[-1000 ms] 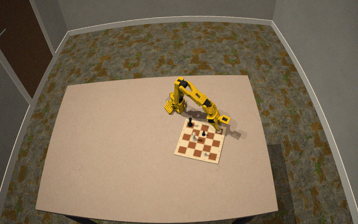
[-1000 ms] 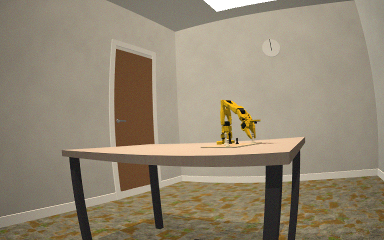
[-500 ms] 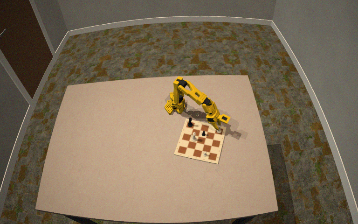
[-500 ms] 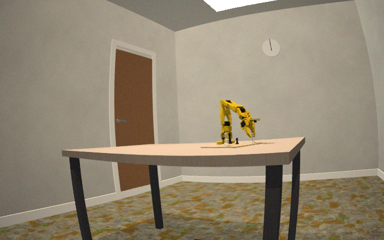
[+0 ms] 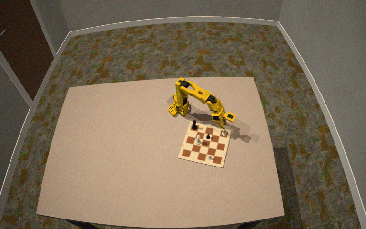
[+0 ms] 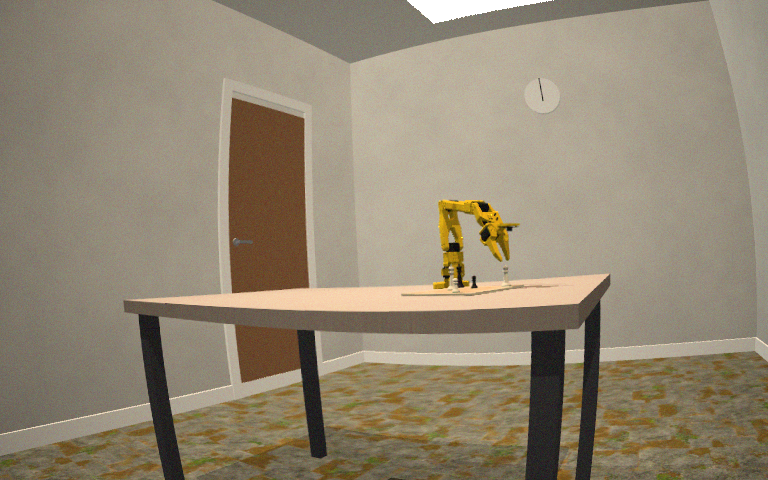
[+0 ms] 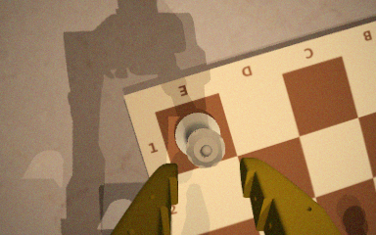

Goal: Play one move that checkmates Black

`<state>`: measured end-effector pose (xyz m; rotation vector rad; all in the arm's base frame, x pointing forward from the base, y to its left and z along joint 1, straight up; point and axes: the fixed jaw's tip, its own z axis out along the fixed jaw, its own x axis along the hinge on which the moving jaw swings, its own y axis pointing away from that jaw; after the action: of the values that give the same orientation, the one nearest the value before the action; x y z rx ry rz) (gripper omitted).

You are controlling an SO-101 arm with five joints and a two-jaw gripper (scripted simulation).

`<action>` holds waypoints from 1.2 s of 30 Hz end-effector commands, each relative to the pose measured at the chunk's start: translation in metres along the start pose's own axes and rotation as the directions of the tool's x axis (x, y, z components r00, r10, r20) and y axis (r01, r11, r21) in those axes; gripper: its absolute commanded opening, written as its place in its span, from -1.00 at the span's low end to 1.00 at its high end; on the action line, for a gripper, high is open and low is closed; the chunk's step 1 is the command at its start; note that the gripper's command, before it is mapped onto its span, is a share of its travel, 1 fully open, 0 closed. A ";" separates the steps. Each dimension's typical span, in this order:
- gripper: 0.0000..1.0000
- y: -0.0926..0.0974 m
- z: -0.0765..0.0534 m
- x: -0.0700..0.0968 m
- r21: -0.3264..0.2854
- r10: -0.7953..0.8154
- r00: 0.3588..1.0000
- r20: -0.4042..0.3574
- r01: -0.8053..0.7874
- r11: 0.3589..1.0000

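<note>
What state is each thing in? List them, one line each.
gripper: slightly open, holding nothing, above the board.
white piece on E1: upright, inside its square, free of the fingers.
tall black piece: upright on a corner square.
black pawn: upright.
tall white piece: upright.
white pawn: upright.
chessboard: flat on the table.
door: shut.
</note>
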<state>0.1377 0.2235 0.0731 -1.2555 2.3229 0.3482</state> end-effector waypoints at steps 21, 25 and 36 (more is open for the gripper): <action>-0.76 0.001 -0.024 -0.014 -0.003 0.004 1.000 0.008 -0.004 1.000; -0.76 0.000 -0.024 -0.014 -0.002 0.007 1.000 0.007 -0.007 1.000; -0.74 -0.020 -0.026 -0.011 0.040 0.074 0.997 -0.003 -0.073 0.996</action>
<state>0.1491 0.2133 0.0967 -1.1908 2.3645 0.3223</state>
